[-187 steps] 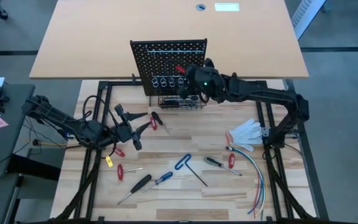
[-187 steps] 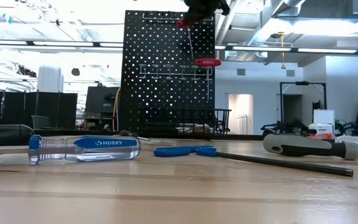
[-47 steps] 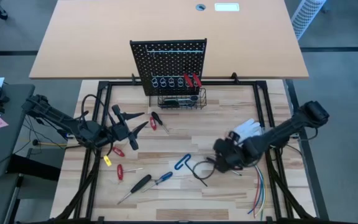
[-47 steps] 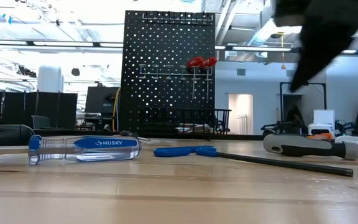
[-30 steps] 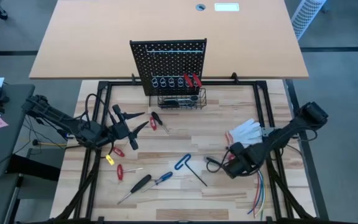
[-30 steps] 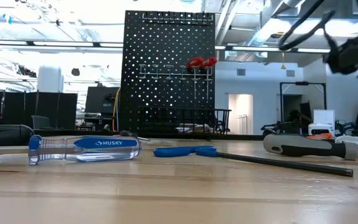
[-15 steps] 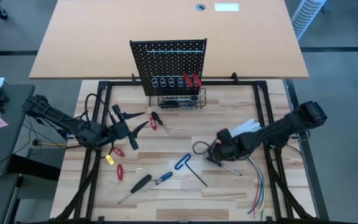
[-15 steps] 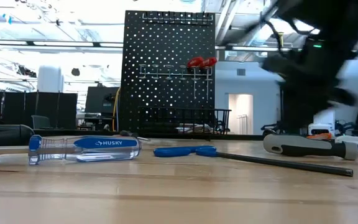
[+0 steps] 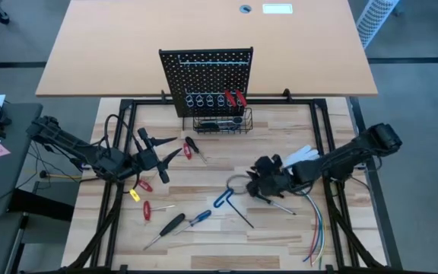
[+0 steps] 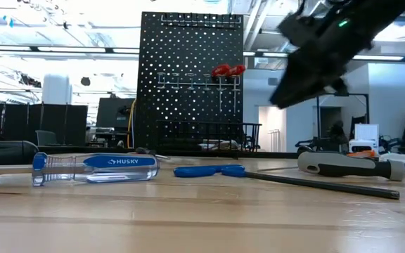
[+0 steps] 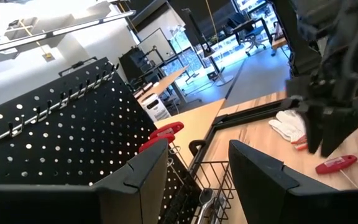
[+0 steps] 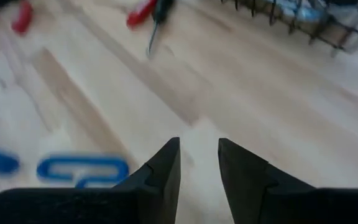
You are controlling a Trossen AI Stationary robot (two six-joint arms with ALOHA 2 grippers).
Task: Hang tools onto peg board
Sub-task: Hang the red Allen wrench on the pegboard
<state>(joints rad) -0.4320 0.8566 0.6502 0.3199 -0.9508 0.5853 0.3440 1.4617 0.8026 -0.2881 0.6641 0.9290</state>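
Right gripper [image 9: 254,183], narrowly parted and empty, hovers above the desk [image 9: 204,171] beside the blue hex key [image 9: 224,199]. Peg board [image 9: 206,72] at 12 o'clock. Left gripper [image 9: 152,154], spread wide, at 9 o'clock.

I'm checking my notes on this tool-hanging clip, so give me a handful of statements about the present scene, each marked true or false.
1. Two red-handled tools hang in the ring holders of the peg board. True.
2. The right gripper holds a screwdriver. False: its fingers are open and empty above the table.
3. The left gripper is at the peg board. False: it waits over the table's left part, open.
4. A blue-handled hex key lies on the table. True.
5. The wire basket sits at the peg board's base. True.
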